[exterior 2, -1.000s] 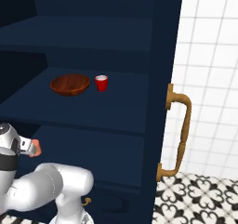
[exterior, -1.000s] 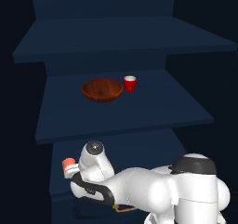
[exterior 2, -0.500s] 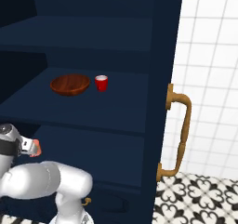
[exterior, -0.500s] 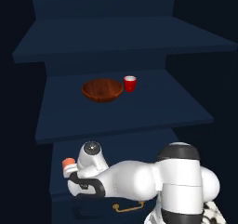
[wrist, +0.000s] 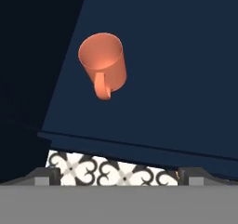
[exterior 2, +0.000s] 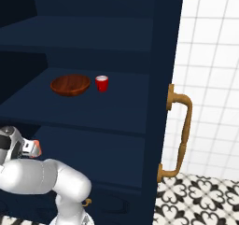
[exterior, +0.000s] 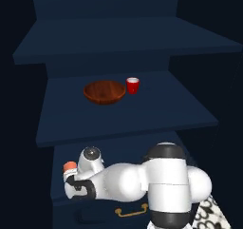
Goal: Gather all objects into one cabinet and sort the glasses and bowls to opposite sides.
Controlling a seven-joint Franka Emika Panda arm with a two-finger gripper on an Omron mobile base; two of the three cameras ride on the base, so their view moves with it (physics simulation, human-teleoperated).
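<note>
Arm: white, glossy, rounded links with dark joints; it is folded low in front of the cabinet [exterior: 118,42], the hand reaching to the lower left of the left base view.
Jaws: spread wide, holding nothing; in the hand view only the two dark tips show at the bottom corners, the gripper [wrist: 119,177] pointing down at a shelf.
Salmon-orange cup [wrist: 103,63]: plain matte cylinder with a small loop handle, open mouth up, nothing visible inside. It stands on the lower shelf [wrist: 176,79], near that shelf's edge, clear of the fingertips and not touched by them. In the base views it shows as a small orange spot just beside the hand [exterior: 70,166] [exterior 2: 36,147].
Lower shelf: flat, dark navy, smooth; below its front edge a strip of black-and-white patterned floor tile [wrist: 111,174] is visible.
Obstructions: the arm's own bulk covers much of the lower shelf in both base views; nothing lies between the hand and the cup.
Drawer handle [exterior: 132,211]: brass-coloured, curved, on the dark front below the arm.
Middle shelf [exterior: 156,114]: flat, navy; carries two items side by side.
Wooden bowl [exterior: 105,91]: wide, shallow, reddish-brown with visible grain, upright, empty.
Red cup [exterior: 133,85]: small, glossy, white inside, upright, just right of the bowl; whether the two touch cannot be told.
Upper shelf [exterior: 123,38]: navy, plain.
Cabinet door handle [exterior 2: 179,133]: long brass-coloured pull on the cabinet's right side.
Wall [exterior 2: 210,56]: white square tiles beyond the cabinet.
</note>
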